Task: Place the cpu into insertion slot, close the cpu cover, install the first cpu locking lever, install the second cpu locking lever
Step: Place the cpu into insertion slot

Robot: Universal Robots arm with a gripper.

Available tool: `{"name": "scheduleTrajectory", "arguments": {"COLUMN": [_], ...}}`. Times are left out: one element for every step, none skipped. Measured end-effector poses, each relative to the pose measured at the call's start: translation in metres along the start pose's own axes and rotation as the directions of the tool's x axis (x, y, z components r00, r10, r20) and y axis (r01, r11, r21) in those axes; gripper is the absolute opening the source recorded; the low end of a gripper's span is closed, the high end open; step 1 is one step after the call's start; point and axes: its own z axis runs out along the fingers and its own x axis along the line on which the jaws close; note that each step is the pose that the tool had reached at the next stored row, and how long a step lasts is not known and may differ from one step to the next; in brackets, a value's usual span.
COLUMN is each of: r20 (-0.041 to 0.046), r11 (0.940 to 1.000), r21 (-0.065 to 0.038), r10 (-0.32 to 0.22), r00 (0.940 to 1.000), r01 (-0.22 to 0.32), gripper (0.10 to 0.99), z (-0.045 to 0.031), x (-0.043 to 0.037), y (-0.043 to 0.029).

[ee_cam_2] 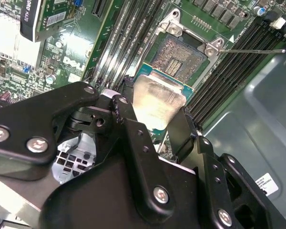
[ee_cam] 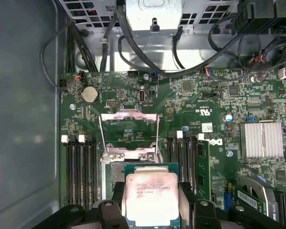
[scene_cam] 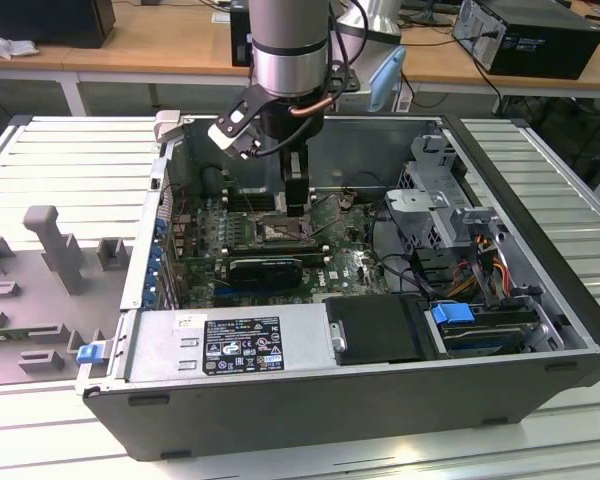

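Alignment of chip over socket is what I am watching from here. The pincer [ee_cam: 151, 202] is closed on the cpu [ee_cam: 150, 198], one black finger [ee_cam: 115, 198] against each of two opposite edges, holding it flat with its metal top up. In the second wrist view the cpu [ee_cam_2: 157, 101] hangs over the near edge of the insertion slot [ee_cam_2: 178, 55], and the brownish-gold pin field lies open just past the chip, on the side away from the pincer's body. The cpu cover [ee_cam: 129, 116] is swung up and stands at the far end of the slot, so nothing lies between chip and pins. I judge the chip's edges square with the slot's frame, its slightly longer side running the same way as the memory slots [ee_cam: 81, 167] on either side. A thin lever wire [ee_cam_2: 250, 50] juts out beside the slot, apart from the chip. From the exterior view the pincer [scene_cam: 296, 200] sits low inside the computer case [scene_cam: 540, 330], right above the board, with the case lying on the ribbed worktop [scene_cam: 70, 160]. I cannot tell whether the chip's underside is touching the pins or is just clear of them. The part of the slot beneath it is covered by the chip and fingers.
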Motion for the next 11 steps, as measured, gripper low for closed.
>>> {"name": "scheduleTrajectory", "arguments": {"r20": [0.0,0.0,0.0,0.0,0.0,0.0,0.0,0.0,0.0,-0.0001,-0.0001], "r11": [1.0,1.0,1.0,1.0,1.0,1.0,1.0,1.0,1.0,1.0,1.0], "r21": [0.0,0.0,0.0,0.0,0.0,0.0,0.0,0.0,0.0,0.0,0.0], "r10": [0.0,0.0,0.0,0.0,0.0,0.0,0.0,0.0,0.0,0.0,0.0], "r00": [1.0,1.0,1.0,1.0,1.0,1.0,1.0,1.0,1.0,1.0,1.0], "r01": [0.0,0.0,0.0,0.0,0.0,0.0,0.0,0.0,0.0,0.0,0.0], "gripper": [0.529,0.529,0.529,0.529,0.529,0.529,0.529,0.529,0.529,0.529,0.529], "z": [0.0003,0.0007,0.0014,0.002,0.0025,0.003,0.0035,0.0039,0.0046,0.0055,0.0063], "x": [0.0,0.0,0.0,-0.0001,-0.0001,-0.0001,-0.0001,-0.0001,-0.0001,-0.0002,-0.0002], "y": [0.0,-0.0001,-0.0001,-0.0002,-0.0002,-0.0003,-0.0003,-0.0004,-0.0005,-0.0006,-0.0007]}}
